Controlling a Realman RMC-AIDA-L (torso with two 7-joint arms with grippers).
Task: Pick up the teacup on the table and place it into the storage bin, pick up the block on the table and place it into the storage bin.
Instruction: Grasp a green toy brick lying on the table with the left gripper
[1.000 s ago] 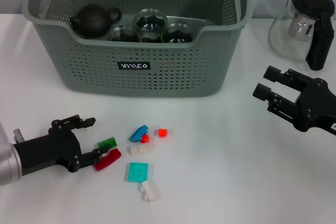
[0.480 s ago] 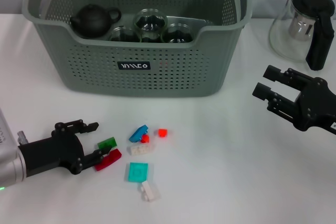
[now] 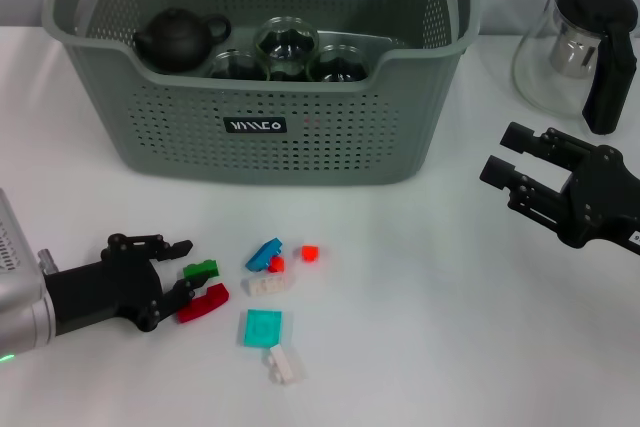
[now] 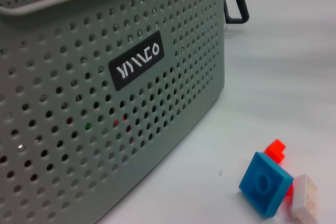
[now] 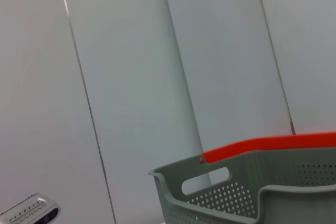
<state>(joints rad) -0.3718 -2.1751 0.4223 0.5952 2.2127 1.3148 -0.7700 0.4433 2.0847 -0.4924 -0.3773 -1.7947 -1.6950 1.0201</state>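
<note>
Left gripper: low over the near left of the white tabletop, jaws spread, with the green block lying between the fingertips; whether the fingers touch it cannot be told.
Green block: just left of the other loose blocks, close above the red block, which lies by the lower finger.
Other blocks: a blue block leans near the middle of the tabletop, with a small orange-red piece to its right and a white block just near of it; a flat teal square lies nearer still, and another white block is nearest of all.
Left wrist view: the blue block, an orange-red piece and a white block sit close together in front of the bin's perforated wall.
Storage bin: grey-green perforated basket at the far middle of the tabletop, black label facing near, orange clips at its top corners.
Bin contents: a dark teapot at the left and three glass teacups beside it.
Right gripper: hovers at the right, well apart from the blocks, jaws spread and holding nothing.
Glass jug: stands at the far right, black handle toward the right, behind the right gripper.
</note>
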